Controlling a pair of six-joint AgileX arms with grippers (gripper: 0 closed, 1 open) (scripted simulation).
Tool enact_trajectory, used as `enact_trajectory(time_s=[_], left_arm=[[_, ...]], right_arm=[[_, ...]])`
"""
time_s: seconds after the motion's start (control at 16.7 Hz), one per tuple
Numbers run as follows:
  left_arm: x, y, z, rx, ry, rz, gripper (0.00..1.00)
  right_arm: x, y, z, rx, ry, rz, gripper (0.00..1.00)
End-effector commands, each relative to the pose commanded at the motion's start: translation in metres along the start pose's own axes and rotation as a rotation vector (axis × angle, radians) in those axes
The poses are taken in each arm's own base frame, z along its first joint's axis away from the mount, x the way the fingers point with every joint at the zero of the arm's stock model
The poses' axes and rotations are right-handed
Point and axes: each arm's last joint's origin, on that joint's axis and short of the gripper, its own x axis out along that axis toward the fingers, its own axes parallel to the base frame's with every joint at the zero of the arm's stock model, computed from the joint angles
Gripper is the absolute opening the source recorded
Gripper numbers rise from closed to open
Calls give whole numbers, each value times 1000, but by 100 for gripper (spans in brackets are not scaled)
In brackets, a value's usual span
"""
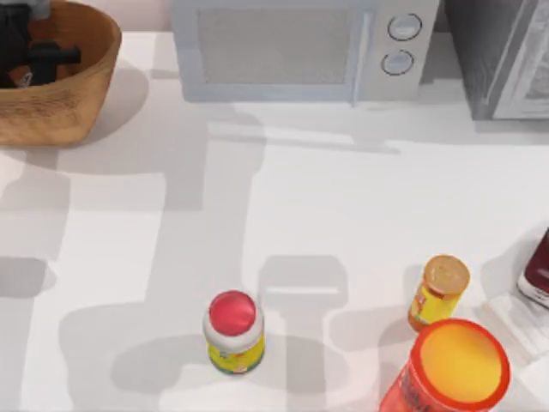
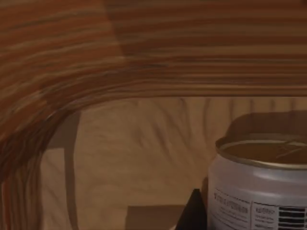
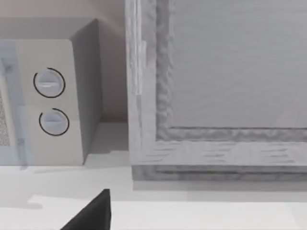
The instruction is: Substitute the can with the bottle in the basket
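The orange-brown wicker basket [image 1: 81, 81] stands at the table's far left corner, and my left gripper [image 1: 39, 56] is down inside it. In the left wrist view the white can [image 2: 261, 191] with its olive-gold top stands on the basket floor [image 2: 144, 158], close in front of the camera. One black fingertip [image 2: 192, 213] sits right beside the can's wall. A red-capped white and yellow bottle [image 1: 233, 330] stands upright near the front middle. A yellow bottle with an orange-gold cap [image 1: 439, 292] stands at the front right. A black fingertip [image 3: 91, 213] of my right gripper shows in the right wrist view.
A white microwave [image 1: 300, 51] stands along the back, with a grey appliance [image 1: 502, 56] to its right. A large orange-red container [image 1: 455, 367] is at the front right corner, and a dark red object [image 1: 538, 273] at the right edge. Bare table [image 1: 326, 197] lies between.
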Motion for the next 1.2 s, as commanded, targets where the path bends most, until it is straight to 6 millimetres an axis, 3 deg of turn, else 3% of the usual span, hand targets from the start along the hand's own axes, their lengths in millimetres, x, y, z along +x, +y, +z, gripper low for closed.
enact_trajectory(time_s=[0.36,0.42,0.6,0.72,0.84,1.02,1.2], left_arm=[[0,0,0,0,0,0,0],[-19,0,2,-2,-34,7,0],[-24,-1,4,-2,-47,18,0],[-38,-3,7,-2,-76,40,0],[-64,-7,11,2,-122,71,0],[-120,-18,7,12,-215,122,0],[-190,-32,-21,21,-332,166,0]], right_arm=[[0,0,0,0,0,0,100],[0,0,0,0,0,0,100],[0,0,0,0,0,0,100],[0,0,0,0,0,0,100],[0,0,0,0,0,0,100],[0,0,0,0,0,0,100],[0,0,0,0,0,0,100]])
